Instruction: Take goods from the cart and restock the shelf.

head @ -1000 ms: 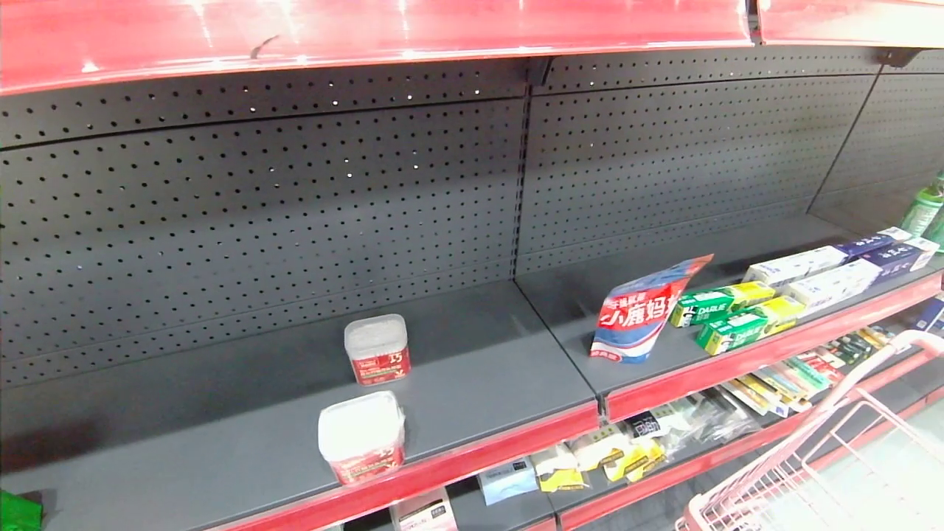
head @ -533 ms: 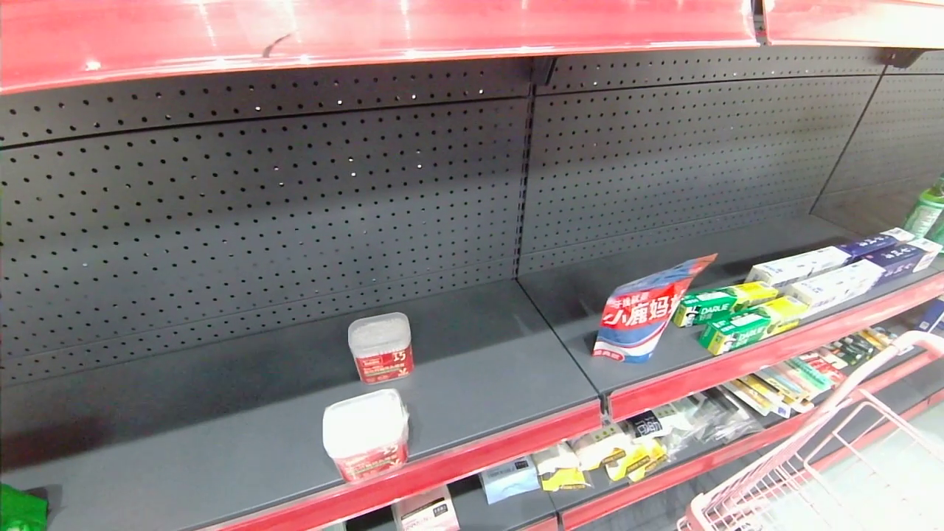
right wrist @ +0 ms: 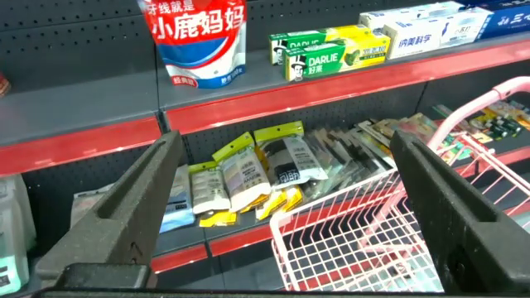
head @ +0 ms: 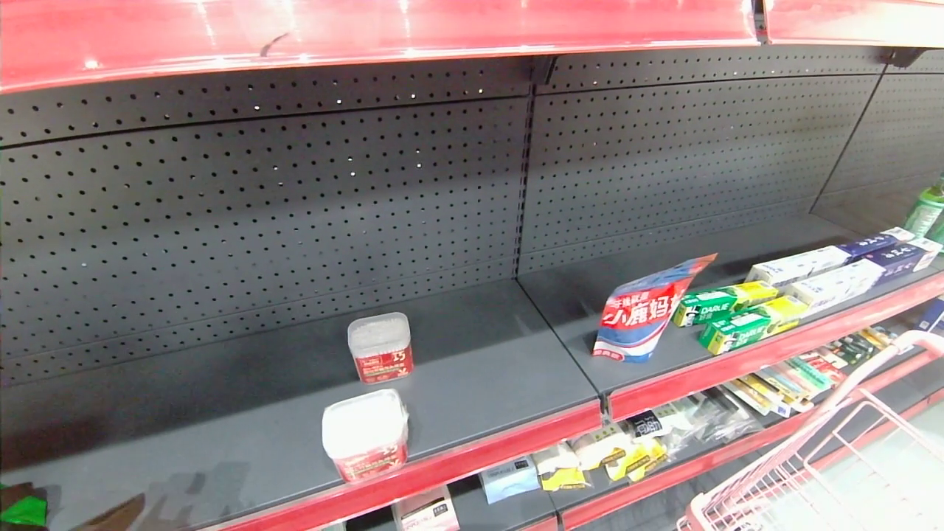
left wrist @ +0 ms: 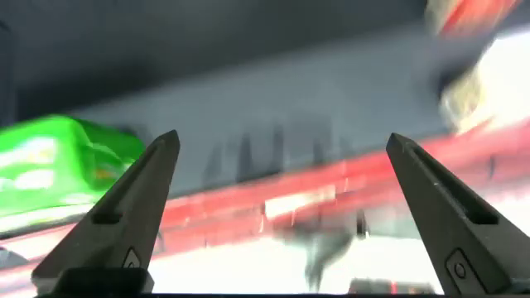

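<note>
At the far left edge of the shelf [head: 221,428] lies a green pack [head: 21,509], partly out of sight. The left end effector [left wrist: 281,215] hangs just in front of the shelf's red lip, released, its fingers spread wide with nothing between them. The green pack sits on the board beyond one fingertip, not touched (that view is badly smeared, so I can't say more).

Further right stand two clear-topped tubs with red labels, both upright. The near tub [head: 364,434] is at the front edge and the far tub [head: 379,347] is a little behind it, the two apart.

On the next bay a red, white and blue pouch [head: 641,310] stands leaning right, against the end of the green boxes [head: 730,313]. White boxes [head: 818,273] come next, then dark blue boxes [head: 885,251], all lying flat, with a green bottle [head: 925,206] at the far right.

Packets [head: 612,450] lie on the lower shelf [head: 649,478]. The pink wire cart [head: 911,338] stands near right, and the right end effector [right wrist: 286,215] hangs above it, released and holding nothing.
</note>
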{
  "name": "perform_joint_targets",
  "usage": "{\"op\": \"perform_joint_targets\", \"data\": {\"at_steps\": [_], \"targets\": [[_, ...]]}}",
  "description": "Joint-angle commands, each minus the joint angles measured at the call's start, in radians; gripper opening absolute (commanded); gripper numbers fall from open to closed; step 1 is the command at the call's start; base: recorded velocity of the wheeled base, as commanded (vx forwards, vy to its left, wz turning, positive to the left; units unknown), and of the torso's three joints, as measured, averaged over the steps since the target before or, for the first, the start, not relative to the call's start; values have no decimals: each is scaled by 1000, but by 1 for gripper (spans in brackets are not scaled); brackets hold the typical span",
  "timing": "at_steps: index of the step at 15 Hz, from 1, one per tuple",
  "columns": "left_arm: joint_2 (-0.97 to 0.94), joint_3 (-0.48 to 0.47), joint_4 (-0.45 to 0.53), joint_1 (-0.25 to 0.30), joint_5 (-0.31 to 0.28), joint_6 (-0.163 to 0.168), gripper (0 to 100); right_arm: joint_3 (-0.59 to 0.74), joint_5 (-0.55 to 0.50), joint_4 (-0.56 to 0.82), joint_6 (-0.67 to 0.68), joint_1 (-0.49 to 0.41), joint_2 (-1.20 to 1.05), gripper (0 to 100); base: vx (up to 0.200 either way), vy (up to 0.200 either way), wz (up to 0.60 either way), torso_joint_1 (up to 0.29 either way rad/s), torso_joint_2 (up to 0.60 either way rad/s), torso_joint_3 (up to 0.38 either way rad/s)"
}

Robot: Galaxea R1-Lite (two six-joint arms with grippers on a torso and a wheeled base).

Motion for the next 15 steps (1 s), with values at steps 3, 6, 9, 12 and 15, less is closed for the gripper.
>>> {"op": "perform_joint_targets", "data": {"at_steps": [3,6,9,12,15], "targets": [[187,0,-2,-54,-24,1,100,0,0,0,0,0,2,100,0,0,0,0,0,0],[253,-8,-4,-54,42,0,100,0,0,0,0,0,2,100,0,0,0,0,0,0],[319,-8,-10,-57,41,1,100,0,0,0,0,0,2,100,0,0,0,0,0,0],[382,-16,-42,-64,33,0,100,0,0,0,0,0,2,100,0,0,0,0,0,0],[451,-16,-134,-66,24,-5,100,0,0,0,0,0,2,100,0,0,0,0,0,0]]}}
